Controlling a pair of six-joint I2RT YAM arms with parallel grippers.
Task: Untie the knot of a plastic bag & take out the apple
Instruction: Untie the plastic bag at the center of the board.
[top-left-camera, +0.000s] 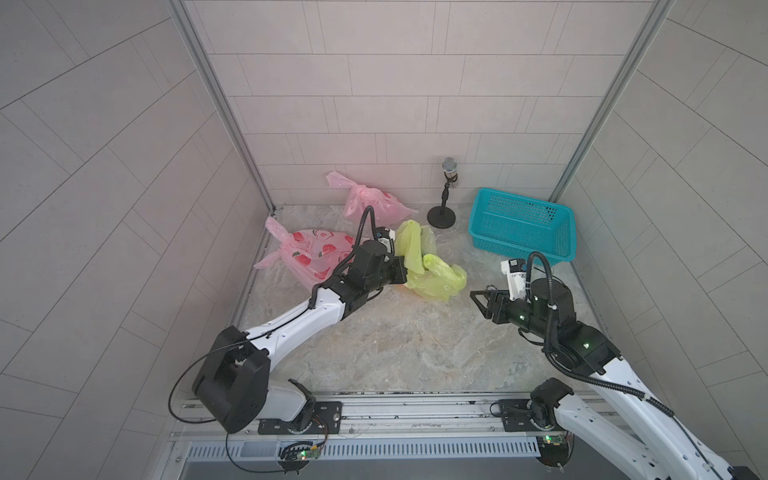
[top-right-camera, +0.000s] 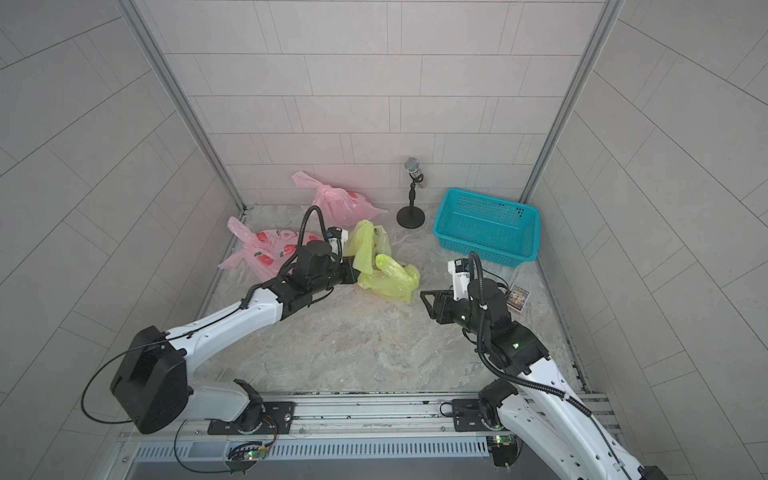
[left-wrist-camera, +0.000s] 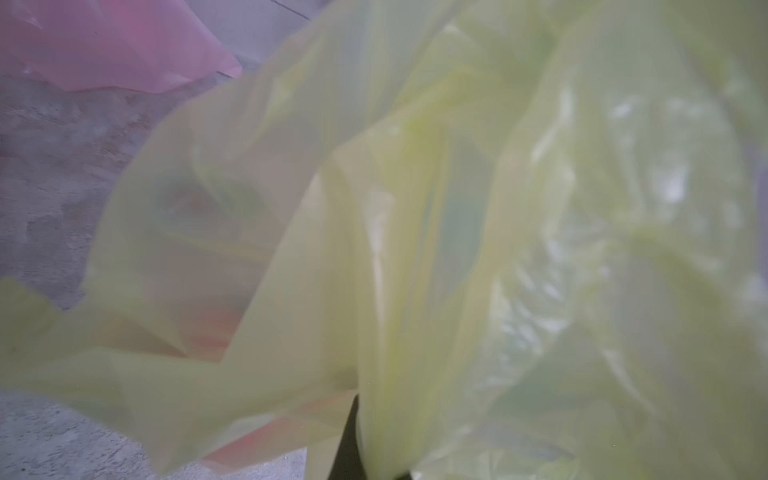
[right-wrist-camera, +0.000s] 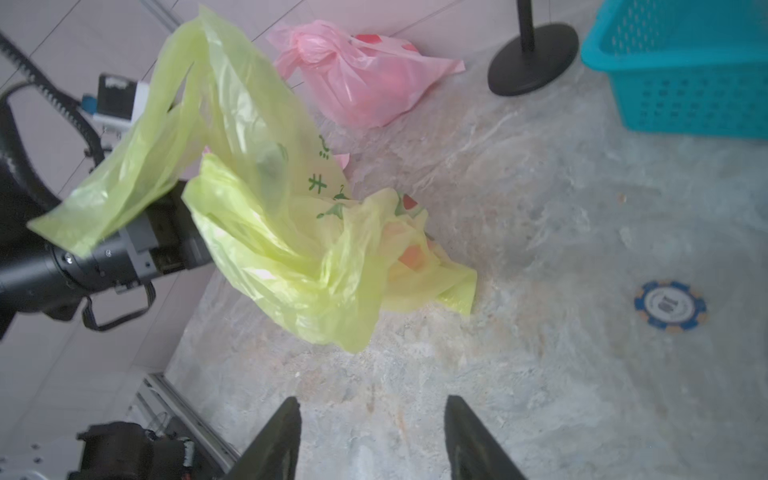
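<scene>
A yellow-green plastic bag (top-left-camera: 436, 276) (top-right-camera: 388, 274) lies crumpled on the marble floor at mid-left. My left gripper (top-left-camera: 402, 271) (top-right-camera: 352, 270) is shut on its film, which fills the left wrist view as the bag (left-wrist-camera: 415, 249), with one dark finger (left-wrist-camera: 348, 449) beside the pinched fold. In the right wrist view one handle loop of the bag (right-wrist-camera: 291, 232) rises over the left arm. A reddish shape (right-wrist-camera: 410, 254) shows through the film; I cannot tell whether it is the apple. My right gripper (top-left-camera: 478, 304) (top-right-camera: 428, 303) (right-wrist-camera: 372, 415) is open and empty, apart from the bag.
Two tied pink bags lie behind and left, one (top-left-camera: 320, 251) by the left arm and one (top-left-camera: 372, 203) at the back wall. A microphone stand (top-left-camera: 441, 216) and a teal basket (top-left-camera: 521, 226) stand back right. A blue chip (right-wrist-camera: 670, 305) and a card (top-right-camera: 517, 298) lie near the right arm.
</scene>
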